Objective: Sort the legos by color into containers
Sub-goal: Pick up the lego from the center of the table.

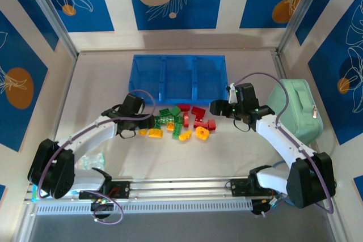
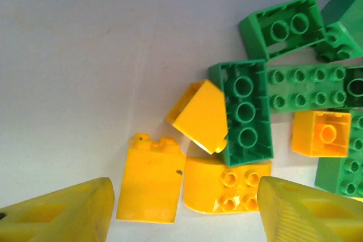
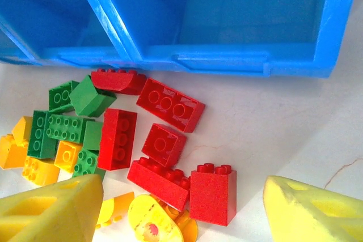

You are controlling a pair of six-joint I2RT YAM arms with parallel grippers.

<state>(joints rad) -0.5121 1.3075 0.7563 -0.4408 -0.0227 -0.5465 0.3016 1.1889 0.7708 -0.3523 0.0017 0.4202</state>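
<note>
The pale table carries a loose cluster of legos. Yellow bricks lie between the left fingers, with green bricks just beyond them. Red bricks lie between and ahead of the right fingers. The tray rests farther ahead, and a mint case lies to the right of those fingers.

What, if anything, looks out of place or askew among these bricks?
All bricks lie in one mixed heap in front of the blue tray, none inside. One green brick lies upside down, hollow side up, and a yellow sloped brick sits tilted beside it.
</note>
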